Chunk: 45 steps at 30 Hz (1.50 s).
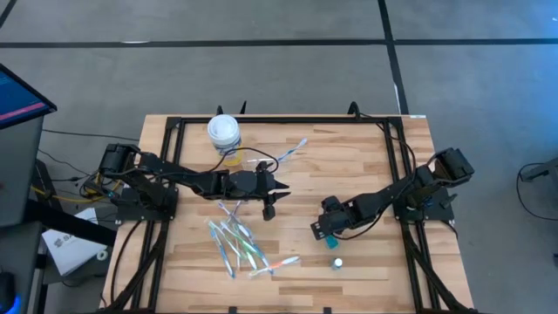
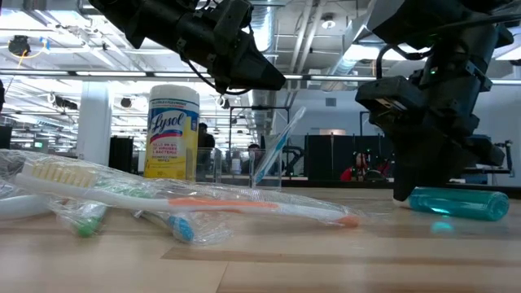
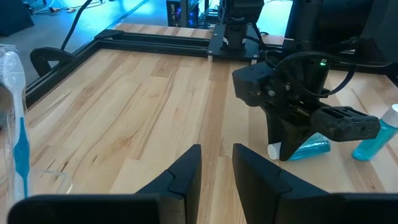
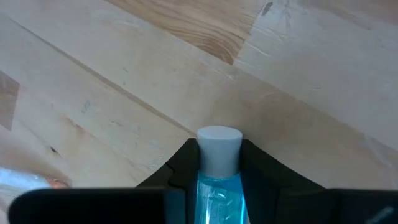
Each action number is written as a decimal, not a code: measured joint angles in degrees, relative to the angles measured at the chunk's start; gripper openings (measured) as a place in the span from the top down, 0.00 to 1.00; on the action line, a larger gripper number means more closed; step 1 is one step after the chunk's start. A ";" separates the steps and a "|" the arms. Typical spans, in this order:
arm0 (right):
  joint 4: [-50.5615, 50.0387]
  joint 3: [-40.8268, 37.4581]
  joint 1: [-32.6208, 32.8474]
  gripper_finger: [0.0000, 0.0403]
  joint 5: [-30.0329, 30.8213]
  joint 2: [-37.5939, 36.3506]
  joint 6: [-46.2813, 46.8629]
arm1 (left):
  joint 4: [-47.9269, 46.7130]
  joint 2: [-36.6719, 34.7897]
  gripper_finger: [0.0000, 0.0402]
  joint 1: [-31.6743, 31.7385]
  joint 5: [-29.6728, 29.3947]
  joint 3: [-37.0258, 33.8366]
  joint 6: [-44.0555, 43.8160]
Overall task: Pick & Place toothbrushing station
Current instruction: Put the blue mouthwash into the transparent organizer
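Right gripper point(image 4: 214, 163): fingers closed against both sides of the blue tube point(image 4: 217, 186).
Tube axis: lying flat, white cap pointing forward past the fingertips.
Left gripper point(image 3: 216, 168): nothing held, part open, farther from the tube.

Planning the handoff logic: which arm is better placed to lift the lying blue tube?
Right. The right gripper already has its jaws either side of the blue tube, white cap poking out. The left gripper hangs mid-table, holding nothing.
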 joint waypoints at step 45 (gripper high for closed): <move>39.76 -0.09 -2.49 0.80 35.15 -19.69 -69.54 | 15.79 0.00 0.79 -0.02 3.69 -0.02 -0.64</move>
